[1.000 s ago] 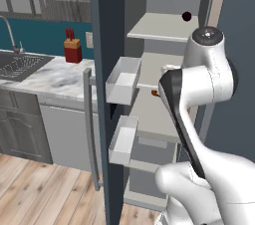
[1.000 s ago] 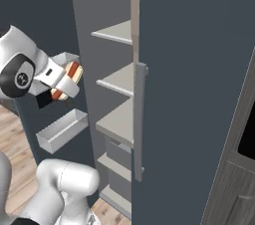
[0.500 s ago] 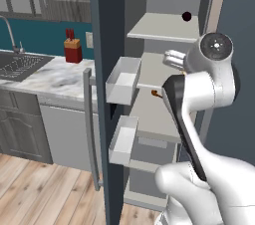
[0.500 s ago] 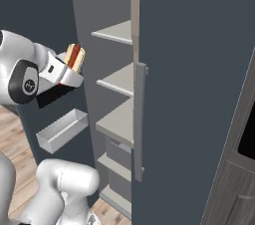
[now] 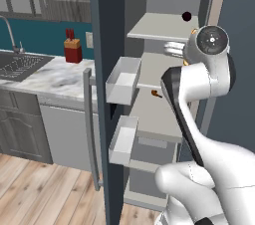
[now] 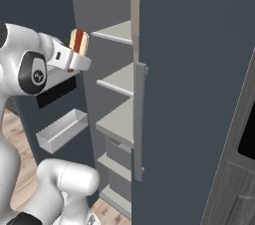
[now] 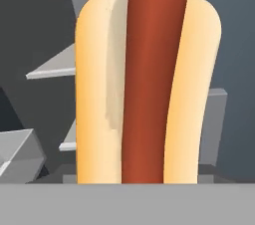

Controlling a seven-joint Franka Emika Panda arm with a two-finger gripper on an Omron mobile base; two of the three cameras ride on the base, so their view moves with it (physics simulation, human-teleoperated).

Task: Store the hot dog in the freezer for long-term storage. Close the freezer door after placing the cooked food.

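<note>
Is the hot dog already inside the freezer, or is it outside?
Outside. The gripper holds the hot dog in front of the open freezer, not on any shelf.

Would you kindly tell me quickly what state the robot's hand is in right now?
Hand: closed on the hot dog, carrying it upright in front of the open freezer.

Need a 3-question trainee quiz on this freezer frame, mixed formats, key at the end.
1. True or false: the hot dog already lies on a freezer shelf.
2. What does the gripper hold? A) hot dog B) small dark round item C) nothing
3. Fill in: the freezer door stands ____.

Key: 1 false, it is held up in front of the shelves. 2 A, the jaws grip its lower end. 3 open.
</note>
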